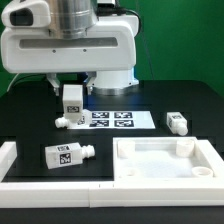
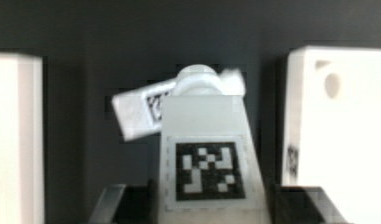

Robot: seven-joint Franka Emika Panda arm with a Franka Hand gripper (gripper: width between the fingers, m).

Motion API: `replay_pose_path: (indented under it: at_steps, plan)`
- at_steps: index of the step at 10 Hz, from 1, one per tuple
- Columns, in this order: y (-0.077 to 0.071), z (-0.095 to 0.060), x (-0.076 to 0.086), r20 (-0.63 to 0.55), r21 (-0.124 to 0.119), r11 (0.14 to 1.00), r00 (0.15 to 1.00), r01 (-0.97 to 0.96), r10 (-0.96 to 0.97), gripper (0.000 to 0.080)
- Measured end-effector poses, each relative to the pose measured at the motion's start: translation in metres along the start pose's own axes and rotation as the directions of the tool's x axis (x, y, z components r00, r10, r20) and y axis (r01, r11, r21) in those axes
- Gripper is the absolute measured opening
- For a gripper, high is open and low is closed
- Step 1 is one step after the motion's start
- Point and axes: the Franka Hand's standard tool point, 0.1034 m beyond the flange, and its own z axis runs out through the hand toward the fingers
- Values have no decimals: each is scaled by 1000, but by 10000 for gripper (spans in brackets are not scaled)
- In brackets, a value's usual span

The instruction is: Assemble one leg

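Tool (image 1: pixel 68 91), closed on the leg (image 1: pixel 72 101): the two dark fingers (image 1: pixel 52 88) press against opposite sides of the block's upper part and nothing else is held. The leg hangs below the white arm at the exterior view's left of the marker board (image 1: pixel 110 118), just beside that board's edge. Its long axis stands close to vertical, with the narrow lower end (image 1: pixel 60 120) pointing almost straight down; the tagged face is turned to the camera. The lower end hangs clear of the black desk (image 1: pixel 25 125). In the wrist view the leg (image 2: pixel 208 150) runs straight away from the tool (image 2: pixel 205 205), tag facing the lens and rounded peg end (image 2: pixel 201 76) pointing toward the desk; a tagged white piece behind it is partly hidden and cannot be identified. A second leg (image 1: pixel 177 122) lies on the desk at the exterior view's right of the marker board, well apart from the tool. A third leg (image 1: pixel 68 155) lies on its side nearer the camera, long axis roughly left to right, narrow end toward the exterior view's right, tag upward. The wide rimmed panel (image 1: pixel 150 162) rests at the exterior view's lower right, near the white raised border (image 1: pixel 10 165) that edges the desk.
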Motion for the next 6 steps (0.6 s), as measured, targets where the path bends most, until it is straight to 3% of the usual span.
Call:
replay_pose_path:
  at_steps: [3, 4, 6]
  plan:
    - [1, -2, 8, -172, -35, 999, 985, -1, -5, 284]
    - [-11, -7, 15, -255, -48, 999, 967, 11, -23, 284]
    - [-36, -28, 43, -362, -47, 999, 932, 11, -27, 285]
